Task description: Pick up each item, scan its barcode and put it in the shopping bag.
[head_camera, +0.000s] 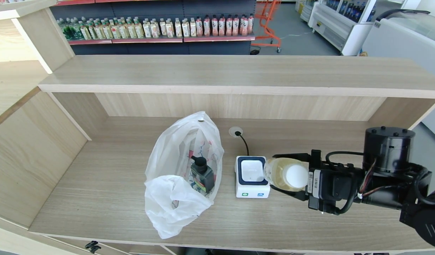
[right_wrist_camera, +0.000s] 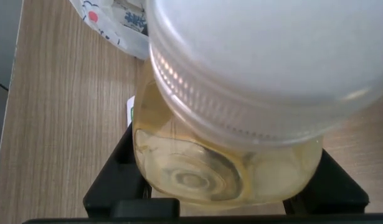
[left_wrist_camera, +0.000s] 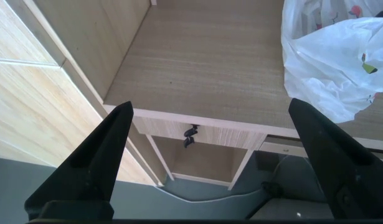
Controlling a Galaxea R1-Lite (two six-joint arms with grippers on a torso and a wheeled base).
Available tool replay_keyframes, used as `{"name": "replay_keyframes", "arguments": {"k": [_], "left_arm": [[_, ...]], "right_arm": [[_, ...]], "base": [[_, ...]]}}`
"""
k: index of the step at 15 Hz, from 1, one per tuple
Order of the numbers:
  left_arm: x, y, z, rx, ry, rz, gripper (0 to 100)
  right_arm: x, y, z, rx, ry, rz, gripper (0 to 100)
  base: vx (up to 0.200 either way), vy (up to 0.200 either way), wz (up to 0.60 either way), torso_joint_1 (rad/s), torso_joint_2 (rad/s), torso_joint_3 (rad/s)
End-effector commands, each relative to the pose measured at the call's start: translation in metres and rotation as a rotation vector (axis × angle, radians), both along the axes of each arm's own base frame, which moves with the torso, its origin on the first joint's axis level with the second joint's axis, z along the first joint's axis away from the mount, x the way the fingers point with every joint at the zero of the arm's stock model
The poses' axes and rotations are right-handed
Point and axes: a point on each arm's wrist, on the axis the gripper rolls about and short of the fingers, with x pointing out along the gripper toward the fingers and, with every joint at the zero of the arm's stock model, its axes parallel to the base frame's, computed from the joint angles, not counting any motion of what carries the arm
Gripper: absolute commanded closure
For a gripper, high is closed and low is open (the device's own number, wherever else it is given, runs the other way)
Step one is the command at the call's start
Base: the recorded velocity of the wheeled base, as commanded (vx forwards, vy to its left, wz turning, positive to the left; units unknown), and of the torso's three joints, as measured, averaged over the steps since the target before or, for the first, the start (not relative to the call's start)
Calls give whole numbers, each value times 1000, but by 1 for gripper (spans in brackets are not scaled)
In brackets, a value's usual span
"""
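Note:
A clear bottle of pale yellow liquid with a white cap (head_camera: 285,174) lies on its side in my right gripper (head_camera: 279,173), which is shut on it. The bottle's base points at the white and blue barcode scanner (head_camera: 252,176) and hangs just beside its right edge. In the right wrist view the bottle (right_wrist_camera: 228,155) sits between the black fingers (right_wrist_camera: 110,186). The white plastic shopping bag (head_camera: 175,198) stands open left of the scanner, with a dark pump bottle (head_camera: 202,174) inside. My left gripper (left_wrist_camera: 210,162) hangs open above the counter's front edge, and the bag (left_wrist_camera: 334,56) shows beyond it.
The scanner's black cable runs to a round grommet (head_camera: 235,131) at the back of the counter. Wooden walls (head_camera: 36,148) enclose the counter on the left, back and right. A drawer key (left_wrist_camera: 190,134) sits under the front edge. Store shelves of bottles (head_camera: 157,28) stand behind.

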Motion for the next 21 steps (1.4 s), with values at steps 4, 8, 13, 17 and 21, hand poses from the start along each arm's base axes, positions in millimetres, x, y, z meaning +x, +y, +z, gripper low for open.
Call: {"name": "replay_keyframes", "arguments": {"k": [4, 8, 13, 17, 21], "left_arm": [[0, 0, 0, 0, 0, 1, 0], [0, 0, 0, 0, 0, 1, 0], [0, 0, 0, 0, 0, 1, 0], [0, 0, 0, 0, -2, 1, 0], [0, 0, 0, 0, 0, 1, 0]], "right_arm": [[13, 6, -8, 33, -67, 58, 100], [21, 9, -27, 55, -101, 89, 100], [27, 9, -36, 65, -111, 99, 100], [27, 9, -37, 67, -108, 104, 100], [27, 6, -32, 77, -115, 96, 100]], "base": [[0, 0, 0, 0, 0, 0], [0, 0, 0, 0, 0, 0], [0, 0, 0, 0, 0, 0], [0, 0, 0, 0, 0, 0], [0, 0, 0, 0, 0, 0]]}}
